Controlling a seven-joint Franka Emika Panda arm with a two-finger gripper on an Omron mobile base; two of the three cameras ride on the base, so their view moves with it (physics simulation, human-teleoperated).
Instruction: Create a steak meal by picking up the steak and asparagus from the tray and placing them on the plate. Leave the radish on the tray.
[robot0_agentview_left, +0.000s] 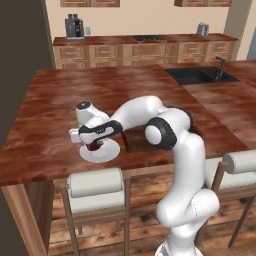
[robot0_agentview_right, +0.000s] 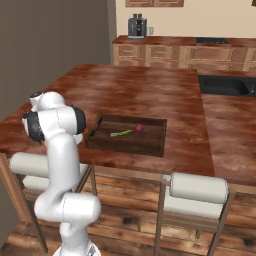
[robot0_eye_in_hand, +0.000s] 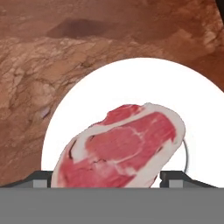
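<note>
The marbled red steak (robot0_eye_in_hand: 120, 146) lies between my two dark fingertips, directly over the small round white plate (robot0_eye_in_hand: 131, 78), on which it appears to rest. My pincer (robot0_eye_in_hand: 107, 177) stands spread wide, its tips apart on either side of the meat rather than pressed into it, which reads to me as a release over the plate's well. From the left base camera, my hand hangs low over the plate (robot0_agentview_left: 112, 152) at the near edge of the reddish wood countertop (robot0_agentview_left: 100, 90), with a dark red patch of the steak (robot0_agentview_left: 92, 147) just under it.

The thin green asparagus stalk (robot0_agentview_right: 121, 133) and the tiny magenta radish (robot0_agentview_right: 139, 128) lie near each other in the dark brown rimmed wooden tray (robot0_agentview_right: 150, 147), well apart from the plate; the stalk is the pick left to make.

My own elbow covers most of the tray (robot0_agentview_left: 132, 141) from the left. The fingertips are cut off at the bottom of the hand camera, so whether they touch the steak is hard to make out.
</note>
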